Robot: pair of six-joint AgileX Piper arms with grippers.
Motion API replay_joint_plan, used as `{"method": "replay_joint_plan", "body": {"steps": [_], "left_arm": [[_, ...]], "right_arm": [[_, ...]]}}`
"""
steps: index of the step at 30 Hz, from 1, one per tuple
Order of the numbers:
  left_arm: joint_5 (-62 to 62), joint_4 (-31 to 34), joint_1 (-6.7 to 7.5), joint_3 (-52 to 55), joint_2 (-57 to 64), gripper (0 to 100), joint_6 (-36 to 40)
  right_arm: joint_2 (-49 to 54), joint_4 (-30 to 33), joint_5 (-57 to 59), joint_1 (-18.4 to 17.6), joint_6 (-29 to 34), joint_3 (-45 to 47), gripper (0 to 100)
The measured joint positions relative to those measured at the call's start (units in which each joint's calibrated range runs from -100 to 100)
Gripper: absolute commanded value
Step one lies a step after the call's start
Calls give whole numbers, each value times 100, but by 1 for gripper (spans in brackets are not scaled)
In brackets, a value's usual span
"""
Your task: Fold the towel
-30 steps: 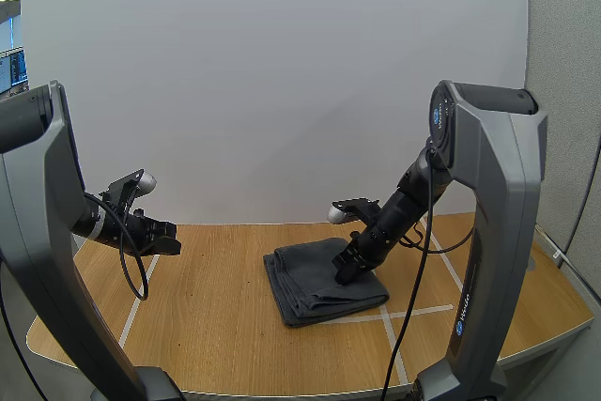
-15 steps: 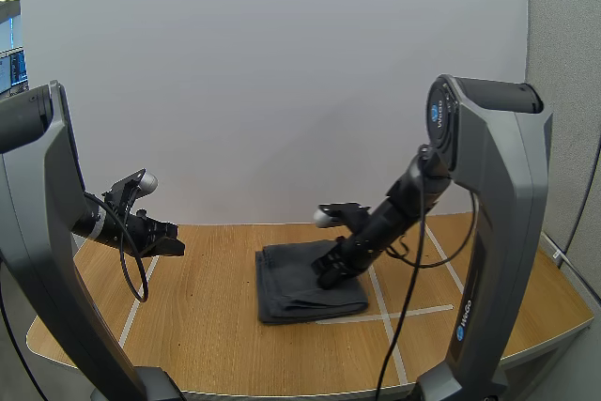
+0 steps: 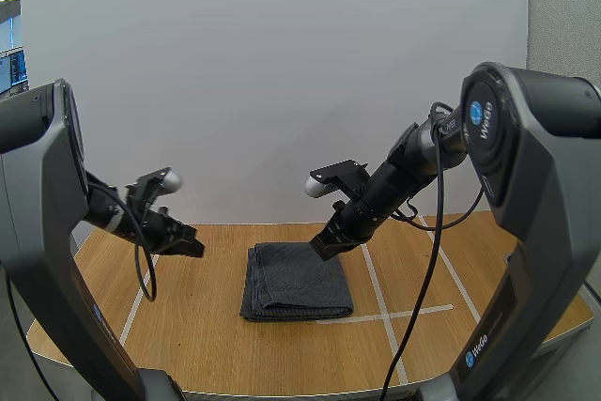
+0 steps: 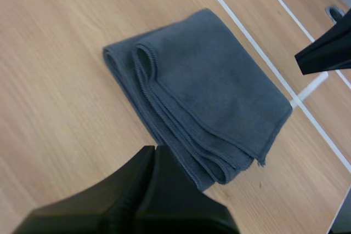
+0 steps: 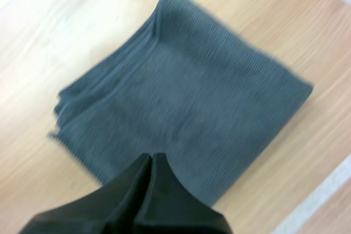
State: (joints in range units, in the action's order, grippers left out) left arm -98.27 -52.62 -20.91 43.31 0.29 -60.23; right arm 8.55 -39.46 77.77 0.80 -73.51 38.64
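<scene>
Clearly the towel lies as a compact, many-layered rectangle on the bench, near its middle, with its right edge just beside the white tape lines. In the left wrist view the towel shows stacked hems along one short side and rounded fold loops at the other, all fairly well aligned.

Both tools are empty. The right tool hangs over the far right corner of the cloth with its fingers pressed together into one dark wedge, pinching nothing. It seems to sit clear of the fabric, though I cannot tell for sure that it is not touching. The left tool hovers over bare wood to the left, apart from the towel, its fingers likewise pressed together.

My judgement is that the folding itself looks finished, or all but, and the step in hand is the tidy-up after the last fold. The next move probably calls for bringing both arms down and in to the towel, one at its left edge and one at its right. If another fold is wanted, a tool must first spread and pinch all the layers at one edge.
</scene>
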Motion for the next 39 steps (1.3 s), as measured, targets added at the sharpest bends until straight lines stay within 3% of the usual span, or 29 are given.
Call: {"method": "replay_joint_plan", "body": {"steps": [2,4,9,12,13,17,26,39], "left_arm": [[-17,139,150,0,4,0,27],[-37,392,475,0,28,0,65],[-37,517,625,0,91,0,73],[-37,672,821,0,223,0,105],[-49,986,1168,0,566,0,173],[-49,1265,1425,0,667,0,265],[1021,1530,1660,370,672,0,313],[1353,1007,1674,452,-94,0,-7]], "right_arm": [[99,192,251,0,109,0,0],[199,407,513,4,195,46,0],[306,489,619,64,222,218,0],[445,562,758,153,252,496,0],[796,616,776,262,218,889,0],[1147,655,798,280,208,1182,0],[1299,615,542,280,156,1446,0],[986,359,152,280,-84,1446,0]]}}
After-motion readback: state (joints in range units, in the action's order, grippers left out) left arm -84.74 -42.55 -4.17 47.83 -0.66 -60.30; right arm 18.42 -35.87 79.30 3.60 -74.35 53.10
